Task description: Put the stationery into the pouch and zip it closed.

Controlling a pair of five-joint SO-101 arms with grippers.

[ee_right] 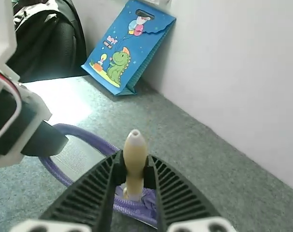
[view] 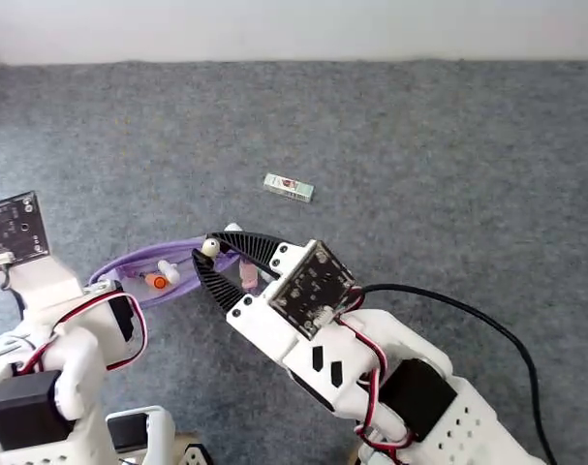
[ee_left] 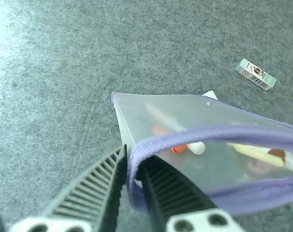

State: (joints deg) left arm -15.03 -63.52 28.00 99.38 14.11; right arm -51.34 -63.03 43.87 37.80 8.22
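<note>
Left end effector pinches the pouch rim; right end effector grips a cream marker at its mouth; an eraser lies apart.

Both arms were white plastic shells, right arm and left arm alike. They had black ribbed fingers, red-and-black wires, dark square wrist boards, plus a fat black cable trailing off toward 4 o'clock.
</note>
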